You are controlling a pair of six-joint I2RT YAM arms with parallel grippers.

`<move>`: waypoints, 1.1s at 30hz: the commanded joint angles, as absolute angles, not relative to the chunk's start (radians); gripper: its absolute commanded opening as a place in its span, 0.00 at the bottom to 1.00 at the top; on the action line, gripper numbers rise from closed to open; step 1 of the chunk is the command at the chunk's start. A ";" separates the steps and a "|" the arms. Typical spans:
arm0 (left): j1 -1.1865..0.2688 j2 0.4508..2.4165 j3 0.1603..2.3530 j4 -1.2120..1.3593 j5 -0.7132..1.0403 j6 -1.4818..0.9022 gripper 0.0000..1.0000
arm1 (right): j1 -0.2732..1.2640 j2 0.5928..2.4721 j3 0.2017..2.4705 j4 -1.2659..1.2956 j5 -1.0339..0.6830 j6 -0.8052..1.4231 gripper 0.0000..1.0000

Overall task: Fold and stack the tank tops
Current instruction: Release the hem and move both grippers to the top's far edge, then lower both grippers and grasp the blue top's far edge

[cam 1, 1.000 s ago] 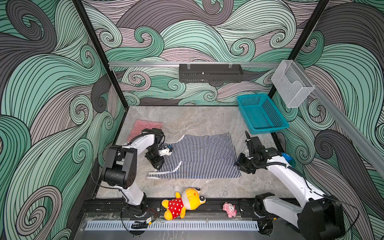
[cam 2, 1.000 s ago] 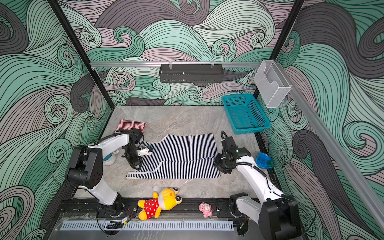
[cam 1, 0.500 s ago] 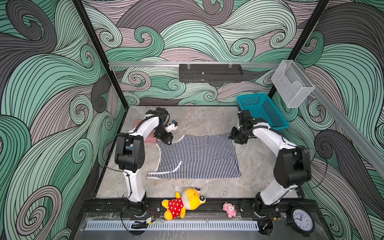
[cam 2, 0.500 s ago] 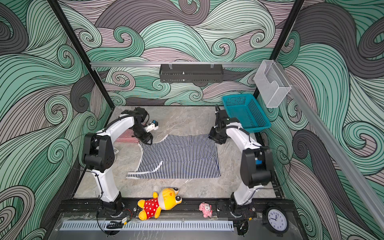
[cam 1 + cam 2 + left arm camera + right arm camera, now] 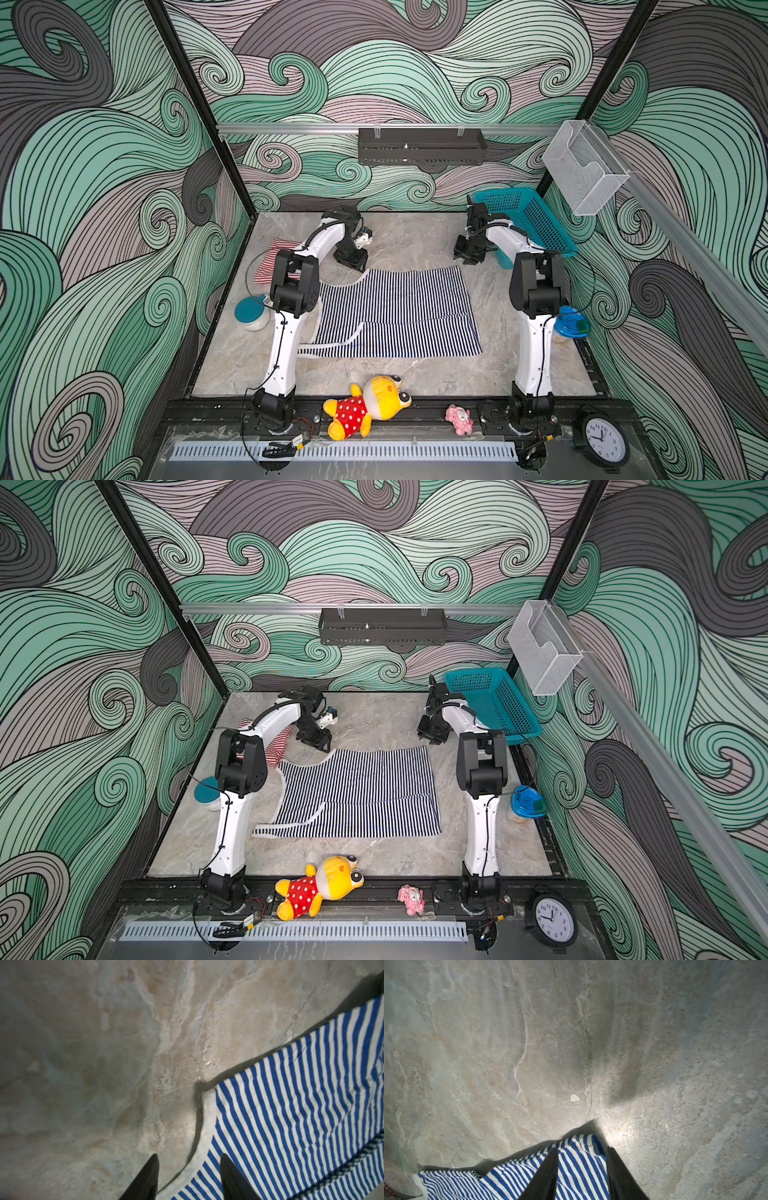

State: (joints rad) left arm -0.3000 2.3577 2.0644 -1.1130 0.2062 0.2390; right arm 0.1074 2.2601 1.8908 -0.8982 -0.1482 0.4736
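The navy-and-white tank top (image 5: 395,311) (image 5: 357,796) lies spread flat mid-table, with a fold line across its near part. The red-and-white tank top (image 5: 269,266) (image 5: 279,746) lies folded at the far left, partly behind the left arm. My left gripper (image 5: 353,262) (image 5: 189,1155) is open at the navy top's far left corner, its fingers (image 5: 149,1178) straddling the white trim. My right gripper (image 5: 467,255) (image 5: 582,1148) is open at the far right corner, with striped cloth lying between its fingers (image 5: 546,1174).
A teal basket (image 5: 528,220) stands at the back right beside the right arm. A teal-lidded jar (image 5: 251,311) sits at the left edge, a blue bowl (image 5: 571,326) at the right edge. A yellow plush toy (image 5: 365,405), a small pink toy (image 5: 459,419) and a clock (image 5: 602,440) lie along the front rail.
Both arms have swung from the navy top's side edges to its far corners. The top itself lies much as before.
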 commanded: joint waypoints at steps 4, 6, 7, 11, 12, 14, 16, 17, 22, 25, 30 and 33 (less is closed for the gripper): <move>-0.330 2.380 2.078 -1.146 0.219 0.210 0.51 | 0.113 2.298 1.954 -0.983 -0.108 0.453 0.35; -0.332 2.371 2.063 -1.130 0.227 0.203 0.51 | 0.117 2.312 1.959 -0.990 -0.098 0.450 0.33; -0.334 2.369 2.060 -1.126 0.228 0.202 0.51 | 0.117 2.320 1.960 -0.994 -0.097 0.448 0.32; -0.338 2.367 2.063 -1.127 0.229 0.202 0.51 | 0.118 2.339 1.956 -0.996 -0.093 0.451 0.32; -0.338 2.367 2.063 -1.128 0.229 0.203 0.51 | 0.118 2.343 1.958 -0.996 -0.096 0.449 0.32; -0.339 2.367 2.063 -1.126 0.229 0.204 0.51 | 0.118 2.351 1.962 -0.996 -0.100 0.449 0.32; -0.339 2.370 2.063 -1.123 0.229 0.201 0.51 | 0.120 2.362 1.973 -0.995 -0.106 0.449 0.31; -0.339 2.371 2.063 -1.123 0.229 0.199 0.51 | 0.121 2.367 1.979 -0.996 -0.109 0.449 0.31; -0.341 2.372 2.051 -1.116 0.226 0.196 0.51 | 0.126 2.398 2.011 -1.001 -0.112 0.448 0.27; -0.341 2.372 2.045 -1.111 0.205 0.198 0.51 | 0.133 2.411 2.027 -1.019 -0.103 0.439 0.18; -0.341 2.374 2.046 -1.111 0.197 0.198 0.51 | 0.141 2.395 2.011 -1.022 -0.093 0.433 0.10; -0.341 2.377 2.056 -1.109 0.191 0.192 0.52 | 0.141 2.375 2.005 -1.022 -0.094 0.428 0.00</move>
State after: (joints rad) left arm -0.3325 2.3695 2.0426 -1.1034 0.2047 0.2058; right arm 0.1364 2.3886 2.0079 -0.9913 -0.1078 0.4385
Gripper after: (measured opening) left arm 0.520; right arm 0.055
